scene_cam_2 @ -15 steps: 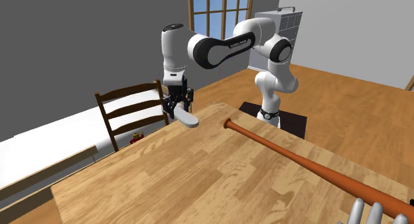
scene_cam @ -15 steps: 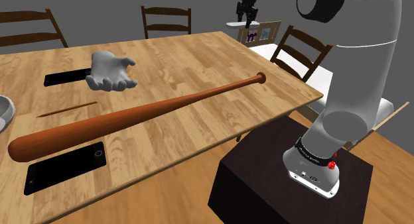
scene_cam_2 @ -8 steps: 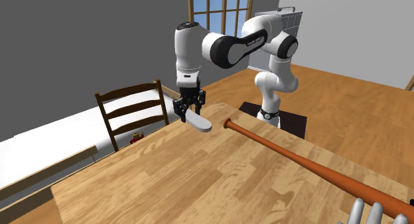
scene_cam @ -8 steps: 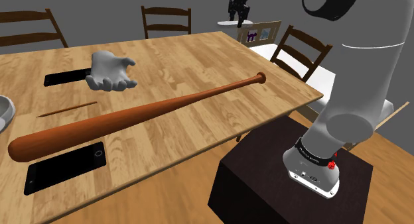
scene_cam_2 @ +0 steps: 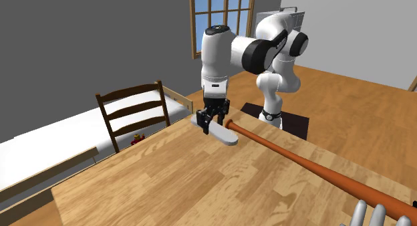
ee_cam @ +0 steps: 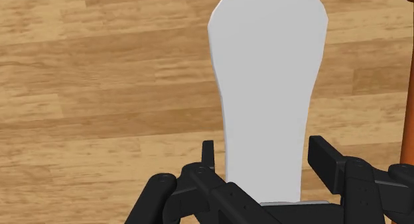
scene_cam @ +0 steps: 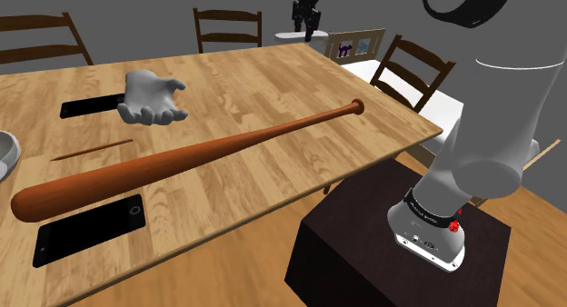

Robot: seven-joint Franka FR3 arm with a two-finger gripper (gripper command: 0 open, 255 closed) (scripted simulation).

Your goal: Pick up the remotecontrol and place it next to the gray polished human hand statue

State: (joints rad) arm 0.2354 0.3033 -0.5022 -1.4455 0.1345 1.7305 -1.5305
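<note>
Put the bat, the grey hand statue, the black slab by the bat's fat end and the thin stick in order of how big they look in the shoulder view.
1. Baseball bat, by far.
2. Black slab, though it lies nearest the camera, so that is unsure.
3. Hand statue.
4. Thin stick.

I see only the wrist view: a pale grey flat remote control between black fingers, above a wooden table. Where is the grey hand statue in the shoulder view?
Observer: The grey hand statue sits on the wooden table, far to the shoulder view's left of the gripper holding the pale grey flat remote control.
Operator: Does anything lie across the way?
Observer: Seemingly not; the long brown baseball bat lies diagonally, nearer the stand than both.
Operator: What is beside the statue?
Observer: A flat black slab, at its left in that view.
</note>
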